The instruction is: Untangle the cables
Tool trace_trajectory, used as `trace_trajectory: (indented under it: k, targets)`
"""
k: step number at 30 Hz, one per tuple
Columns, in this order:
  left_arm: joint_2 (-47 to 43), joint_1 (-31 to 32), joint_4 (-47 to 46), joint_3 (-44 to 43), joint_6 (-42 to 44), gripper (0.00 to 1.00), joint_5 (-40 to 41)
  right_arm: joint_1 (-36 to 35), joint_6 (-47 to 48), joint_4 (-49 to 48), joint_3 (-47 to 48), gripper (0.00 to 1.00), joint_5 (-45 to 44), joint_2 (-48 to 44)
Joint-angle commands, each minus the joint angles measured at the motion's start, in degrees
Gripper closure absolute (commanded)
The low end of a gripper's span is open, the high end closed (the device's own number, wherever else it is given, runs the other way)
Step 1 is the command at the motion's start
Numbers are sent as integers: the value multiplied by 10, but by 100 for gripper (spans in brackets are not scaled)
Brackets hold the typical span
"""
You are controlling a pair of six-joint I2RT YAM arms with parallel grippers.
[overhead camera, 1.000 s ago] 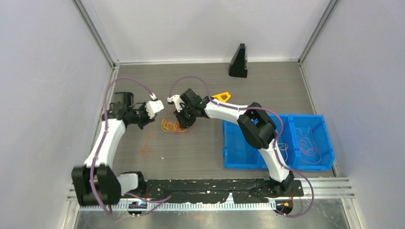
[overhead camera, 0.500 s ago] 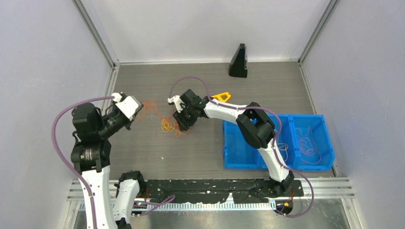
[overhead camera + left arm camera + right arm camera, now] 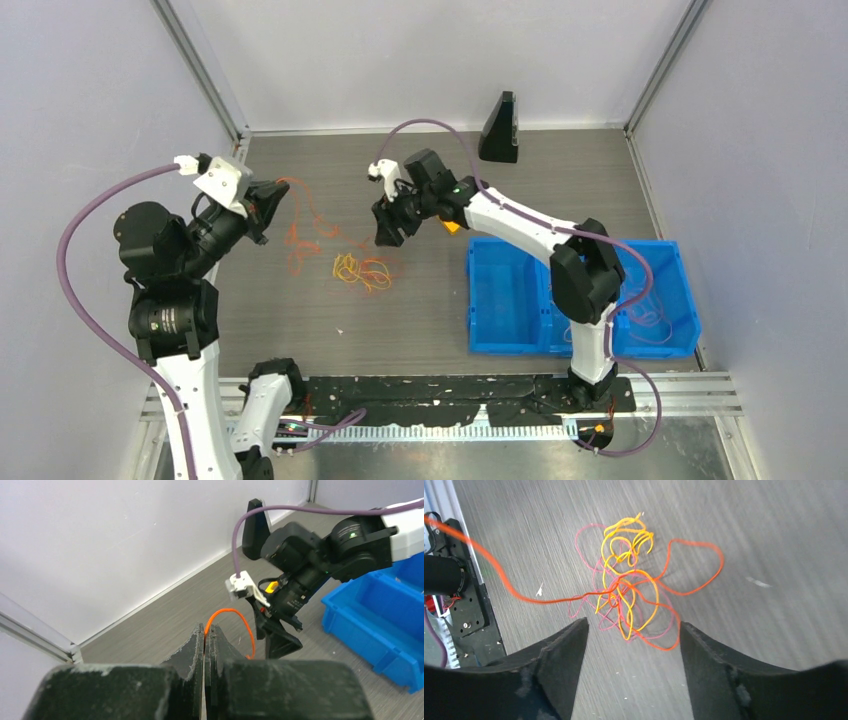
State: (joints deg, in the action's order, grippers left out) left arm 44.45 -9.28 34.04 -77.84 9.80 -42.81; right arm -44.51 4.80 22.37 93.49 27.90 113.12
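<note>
Plain pale walls enclosed the grey wood-grain tabletop on the left, far and right, with aluminium posts at the far corners. A black wedge-shaped stand stood by the far wall; three blue bins sat at the near right, evenly lit

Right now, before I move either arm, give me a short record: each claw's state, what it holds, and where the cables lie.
left claw: shut on orange cable, raised off the table
right claw: open, empty, above the tangle
orange cable: runs from left claw down into the tangle
tangle: yellow, pink and orange loops on the table, between the arms
bins: blue, right of the tangle
</note>
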Motion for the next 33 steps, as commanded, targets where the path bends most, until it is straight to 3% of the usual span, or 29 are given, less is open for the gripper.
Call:
trace_trajectory:
  k: [1, 3, 4, 10, 14, 22, 24, 25, 26, 27, 29, 33]
  targets:
    - [8, -3, -67, -19, -64, 100, 31, 7, 25, -12, -27, 44, 26, -38]
    - [14, -3, -63, -27, -73, 100, 53, 14, 18, -27, -39, 38, 48, -56]
    - [17, -3, -59, -30, -76, 100, 60, 21, 9, -42, -47, 31, 65, -66]
    - [17, -3, -70, -22, -94, 100, 47, 20, -34, -257, -157, 6, 109, -164]
    - [14, -3, -73, -19, -106, 100, 52, -8, -53, -318, -126, 1, 112, -138]
    - [17, -3, -70, -26, -131, 100, 64, -61, -91, -392, -61, 3, 106, -28]
    - [18, -4, -67, -30, -136, 100, 71, -66, -99, -393, -39, 13, 103, -4]
    - [19, -3, -66, -35, -138, 100, 75, -67, -101, -388, -34, 30, 89, 3]
    - [20, -3, -64, -39, -140, 100, 81, -67, -103, -386, -29, 41, 80, 13]
    - [20, -3, -63, -44, -140, 100, 90, -65, -99, -379, -28, 68, 59, 17]
    - [22, -3, -63, -56, -140, 100, 124, -59, -93, -371, -34, 91, 34, 23]
    - [31, -8, -82, -92, -131, 100, 214, -46, -86, -363, -78, 95, 25, 21]
